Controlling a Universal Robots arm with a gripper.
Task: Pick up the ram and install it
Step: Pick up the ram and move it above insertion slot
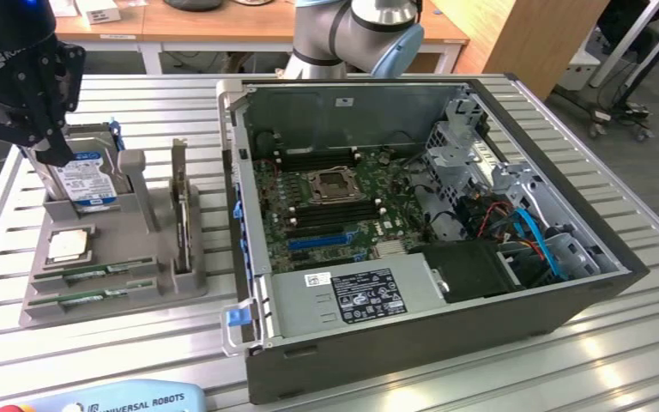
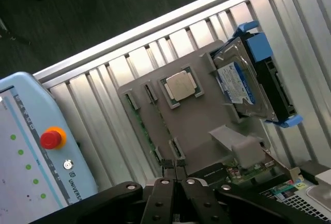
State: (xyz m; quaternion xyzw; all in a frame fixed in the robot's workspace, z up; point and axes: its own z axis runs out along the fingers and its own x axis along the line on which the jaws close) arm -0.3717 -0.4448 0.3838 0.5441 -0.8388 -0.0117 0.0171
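Bright, even light; glare on the table (image 1: pixel 633 343)

The silver slatted aluminium table (image 1: pixel 638 343) carries a flat grey plastic holder tray (image 1: pixel 175 292) directly beneath the black pincer (image 1: pixel 52 153). A large black metal computer case (image 1: pixel 421 352) with its side open lies on the slats just beside that tray, away from the pincer towards the exterior view's right. A light-blue teach pendant with a red stop button (image 2: pixel 31 146) sits at the table's edge, past the tray and well apart from the pincer.
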